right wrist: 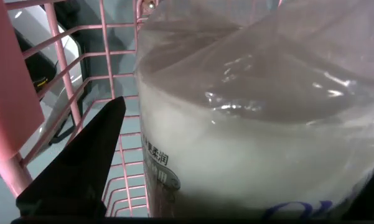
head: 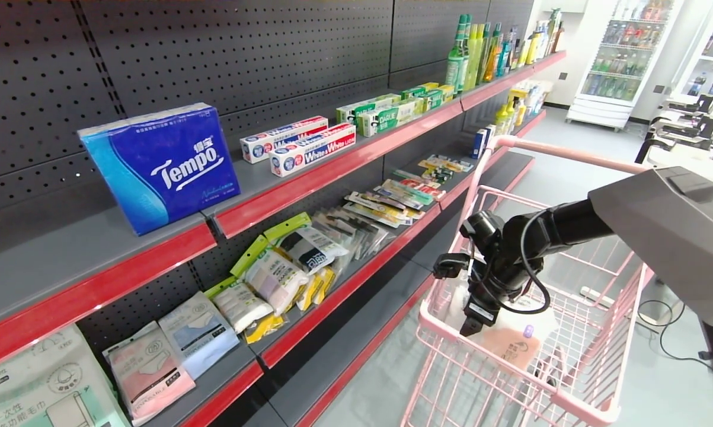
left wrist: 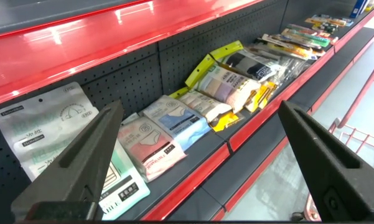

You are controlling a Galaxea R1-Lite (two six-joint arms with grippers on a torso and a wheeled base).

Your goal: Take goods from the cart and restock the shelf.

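The pink cart (head: 445, 329) stands at the right of the shelf (head: 66, 255). Inside it lies a white pack of paper rolls in clear wrap (head: 513, 344), large and close in the right wrist view (right wrist: 255, 137). My right gripper (head: 473, 323) hangs inside the cart at the pack's near end, open; one finger (right wrist: 81, 168) stands a little clear of the wrap and the other is mostly hidden. My left gripper (left wrist: 199, 107) is open and empty, facing the lower shelf of packaged cloths (left wrist: 174, 124).
The top shelf holds a blue tissue pack (head: 163, 163), toothpaste boxes (head: 300, 145) and bottles (head: 475, 50) farther along, with bare board left of the blue pack. The lower shelf carries bagged goods (head: 273, 273). Fridges (head: 620, 53) stand at the back.
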